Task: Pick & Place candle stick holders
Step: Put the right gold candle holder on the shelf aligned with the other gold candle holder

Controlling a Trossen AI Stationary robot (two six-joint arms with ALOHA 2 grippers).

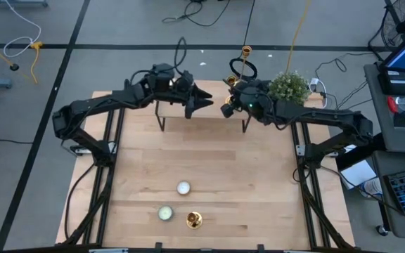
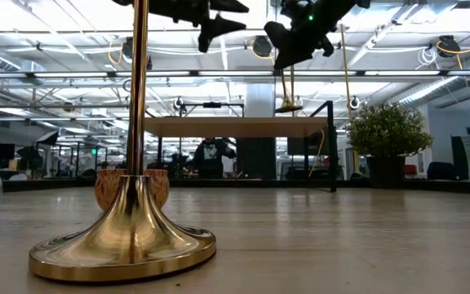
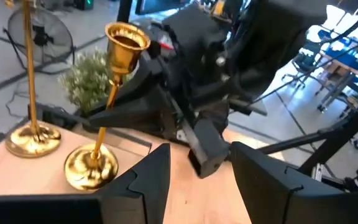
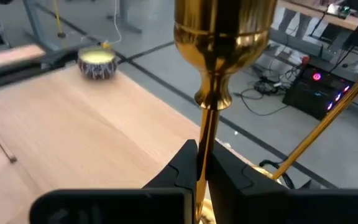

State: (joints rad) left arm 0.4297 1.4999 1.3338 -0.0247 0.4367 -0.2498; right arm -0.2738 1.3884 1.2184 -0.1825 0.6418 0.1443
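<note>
My right gripper (image 4: pixel 202 155) is shut on a gold candlestick holder (image 3: pixel 126 43) over the raised wooden shelf (image 2: pixel 235 126) at the table's far side; it also shows in the high view (image 1: pixel 231 81). A taller gold holder (image 3: pixel 33 134) stands on its round base on the shelf beside it. A third gold holder (image 1: pixel 194 220) stands on its base near the table's front edge, large in the low view (image 2: pixel 125 245). My left gripper (image 3: pixel 194 180) is open and empty above the shelf, facing my right gripper (image 1: pixel 228 107) from the left. My right gripper pinches the holder's slim stem (image 4: pixel 205 127) between its two fingers, just below the cup and the knob under it. The fingers lie across the stem. The holder is tilted, cup up; whether its round base (image 3: pixel 92 165) touches the shelf or hangs just above it, I cannot tell.
A white disc candle (image 1: pixel 183 187) and a greenish one (image 1: pixel 165 212) lie on the table near the third holder. A candle in a patterned tin (image 4: pixel 97 62) sits on the wood surface. A small potted plant (image 1: pixel 288 86) stands at the shelf's right end.
</note>
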